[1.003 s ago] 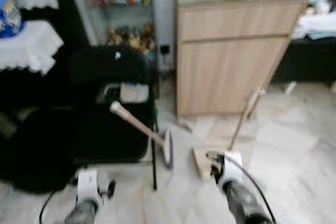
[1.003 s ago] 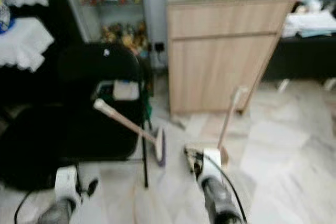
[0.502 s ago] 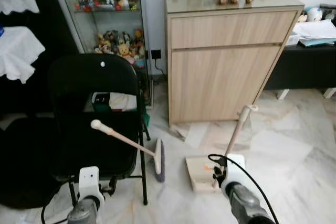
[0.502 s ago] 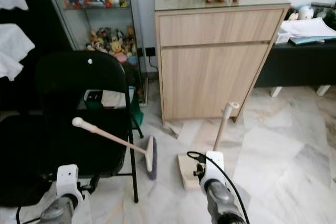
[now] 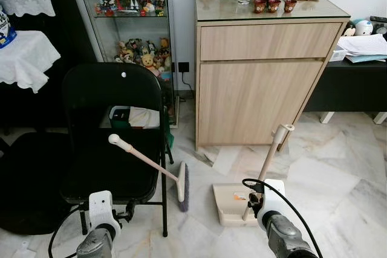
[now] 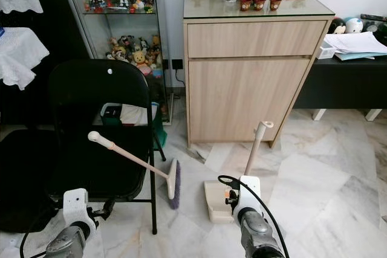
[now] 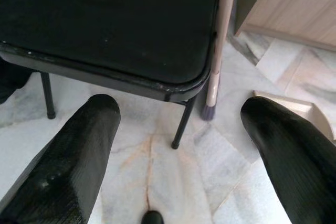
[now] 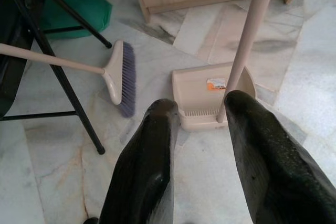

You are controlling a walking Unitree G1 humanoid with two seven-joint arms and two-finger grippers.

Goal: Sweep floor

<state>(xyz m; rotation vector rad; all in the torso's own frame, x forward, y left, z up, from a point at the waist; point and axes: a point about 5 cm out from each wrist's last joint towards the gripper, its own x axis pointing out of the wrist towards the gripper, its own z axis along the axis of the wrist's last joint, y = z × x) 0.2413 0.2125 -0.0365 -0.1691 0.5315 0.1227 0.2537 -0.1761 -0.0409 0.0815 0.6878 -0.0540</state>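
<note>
A broom (image 5: 148, 162) with a cream handle and purple bristles (image 8: 127, 80) leans against a black folding chair (image 5: 109, 149), its head on the marble floor. To its right lies a cream dustpan (image 5: 228, 200) with its long handle (image 5: 270, 155) standing upright. My left gripper (image 7: 178, 114) is open, low in front of the chair seat's front edge. My right gripper (image 8: 199, 114) is open just short of the dustpan, with the pan's handle beside one finger (image 8: 262, 145). Neither gripper holds anything.
A wooden cabinet (image 5: 260, 77) stands behind the dustpan, with a glass display case (image 5: 130, 16) to its left. A low black bench (image 5: 351, 83) is at the right and a cloth-covered table (image 5: 27, 58) at the left. A green bag (image 8: 79, 3) lies under the chair.
The blur has cleared and the whole picture has shifted a little, so the camera moved. Broom and dustpan keep their places; both grippers have moved.
</note>
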